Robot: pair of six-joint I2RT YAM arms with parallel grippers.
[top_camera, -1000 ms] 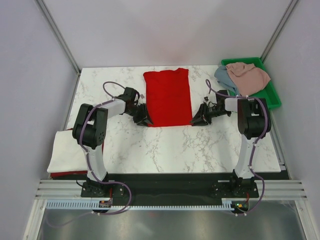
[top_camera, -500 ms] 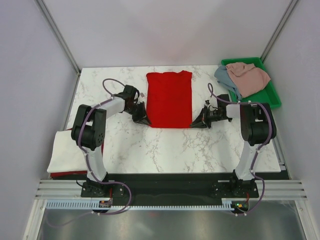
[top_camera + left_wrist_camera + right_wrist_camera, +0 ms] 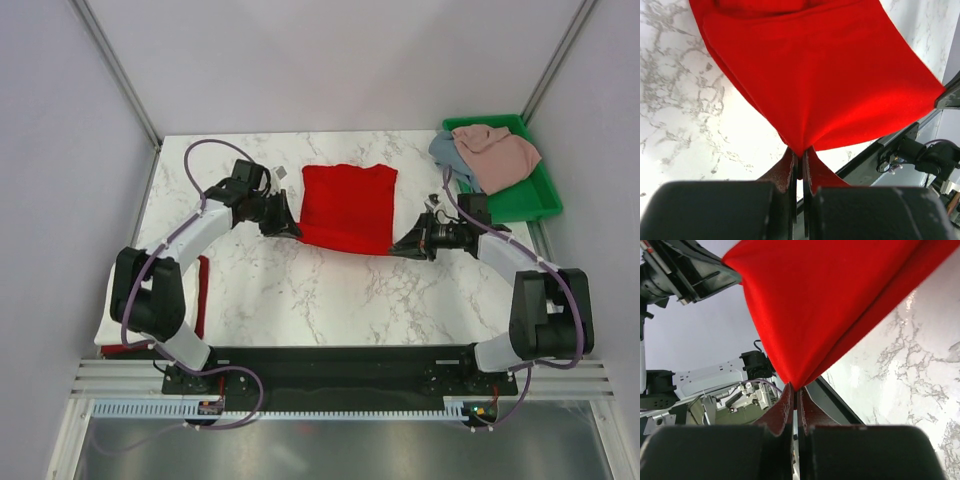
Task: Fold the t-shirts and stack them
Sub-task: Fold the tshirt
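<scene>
Marble table, centre: one red t-shirt; two more t-shirts in green tray, far right corner; left gripper and right gripper each clamped on a near corner; hem, flat before, now lifted

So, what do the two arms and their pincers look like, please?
The left arm and right arm both have white links between bulky black joints. A thin purple cable loops along each. The left pincer and right pincer are black.
</scene>
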